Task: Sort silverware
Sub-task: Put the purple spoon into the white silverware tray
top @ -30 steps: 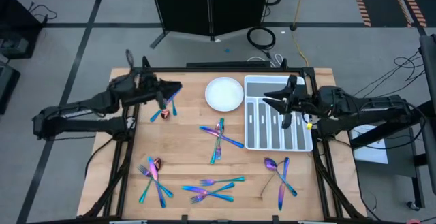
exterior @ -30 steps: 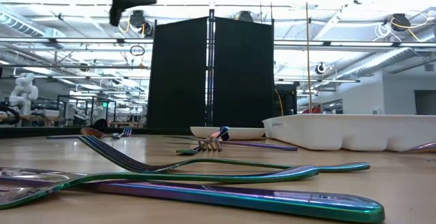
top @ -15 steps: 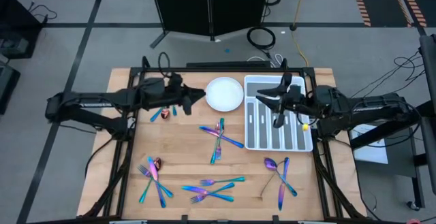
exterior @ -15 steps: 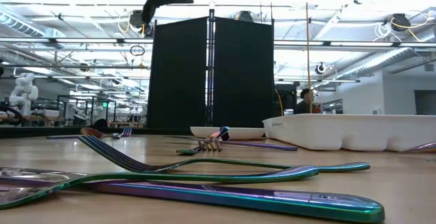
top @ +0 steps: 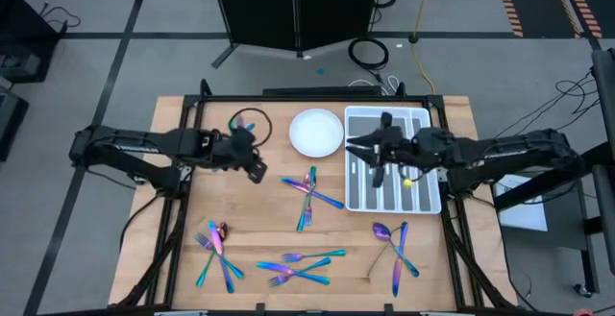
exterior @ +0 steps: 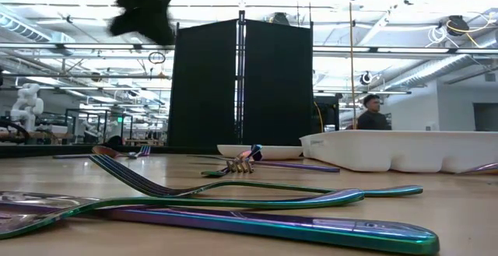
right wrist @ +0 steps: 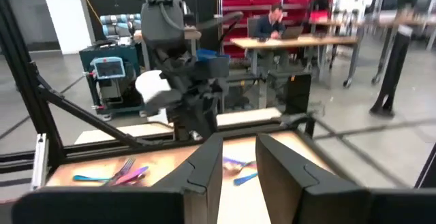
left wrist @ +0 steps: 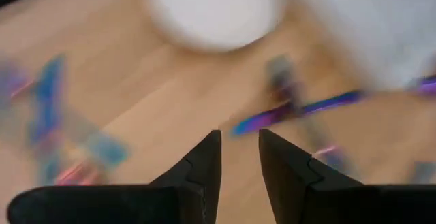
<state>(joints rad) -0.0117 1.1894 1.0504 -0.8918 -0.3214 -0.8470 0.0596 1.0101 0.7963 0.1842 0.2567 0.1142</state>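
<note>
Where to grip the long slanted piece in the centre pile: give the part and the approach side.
Best bet: grip the slanted piece at its end nearer the cutlery tray, which juts clear of the pieces crossing it. It lies flat, so come straight down, tool fingers straddling its narrow width. The left tool hovers closest.

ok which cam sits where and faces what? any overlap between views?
High: overhead, straight down on the wooden table; both arms show, left gripper, right gripper.
Low: table height, looking across iridescent metal silverware into the room; arm parts at top.
Left wrist: faces down at the table past its own fingers.
Right wrist: level, across the table toward the left arm and room.
Shared: round white plate, white compartmented tray.
</note>
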